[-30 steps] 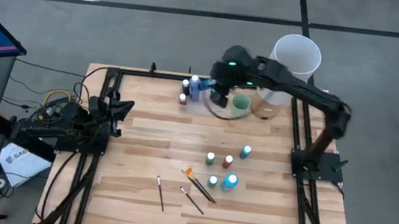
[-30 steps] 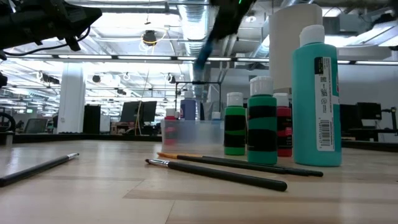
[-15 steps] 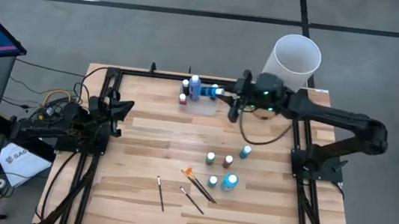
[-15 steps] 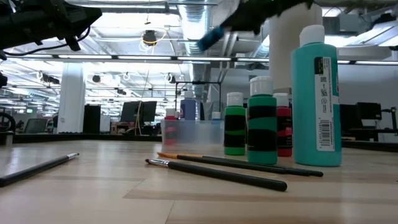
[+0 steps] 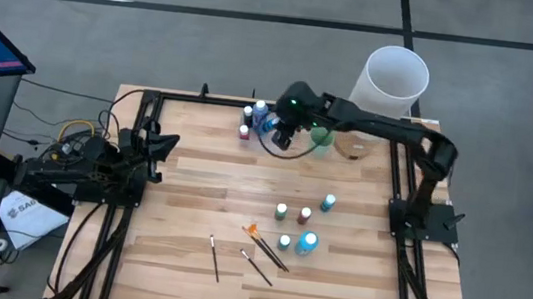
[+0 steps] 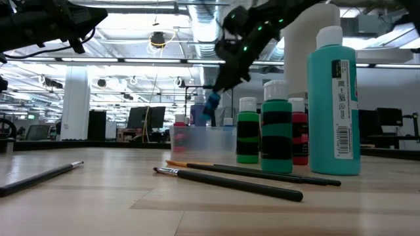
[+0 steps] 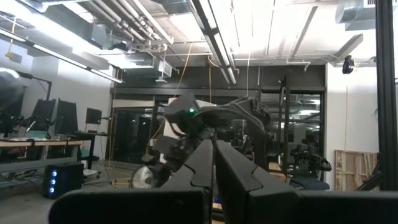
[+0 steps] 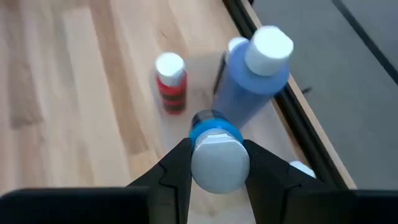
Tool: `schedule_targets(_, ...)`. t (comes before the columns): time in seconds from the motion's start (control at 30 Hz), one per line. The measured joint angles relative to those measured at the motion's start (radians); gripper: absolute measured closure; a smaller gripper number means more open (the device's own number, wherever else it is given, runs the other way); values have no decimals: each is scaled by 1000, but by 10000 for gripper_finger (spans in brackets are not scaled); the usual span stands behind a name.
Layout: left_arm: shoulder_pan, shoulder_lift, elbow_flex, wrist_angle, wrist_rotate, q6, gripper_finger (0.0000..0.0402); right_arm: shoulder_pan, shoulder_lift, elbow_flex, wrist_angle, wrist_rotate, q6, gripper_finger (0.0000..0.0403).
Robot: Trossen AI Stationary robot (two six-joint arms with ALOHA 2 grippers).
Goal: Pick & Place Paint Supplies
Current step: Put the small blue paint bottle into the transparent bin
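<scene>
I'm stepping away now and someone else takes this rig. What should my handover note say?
Right end effector: shut on a small blue paint bottle, above the clear tray at the table's far edge.
Left end effector: shut, empty, waiting at the left side.
Done: a big blue bottle and a red bottle stand at the tray.
Left: this bottle's release, five bottles mid-table, the brushes.

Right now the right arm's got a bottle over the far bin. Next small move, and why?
Probably lower it straight down, then open. The right gripper is shut on a small blue bottle, hanging above the clear bin, where a larger blue bottle and a red bottle already stand. In the wrist view, bare floor shows beside them. The left gripper waits shut at the table's left edge.
</scene>
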Motion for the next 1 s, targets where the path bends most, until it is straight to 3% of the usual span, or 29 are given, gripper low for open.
schedule_targets(0.47, 0, 0, 0, 0, 0, 0, 400, -48, 340, 366, -301, 16, -46, 294)
schedule_targets(0.67, 0, 0, 0, 0, 0, 0, 400, -65, 402, 437, -362, 35, -56, 294)
schedule_targets(1.0, 0, 0, 0, 0, 0, 0, 400, -80, 428, 445, -347, 31, -63, 294)
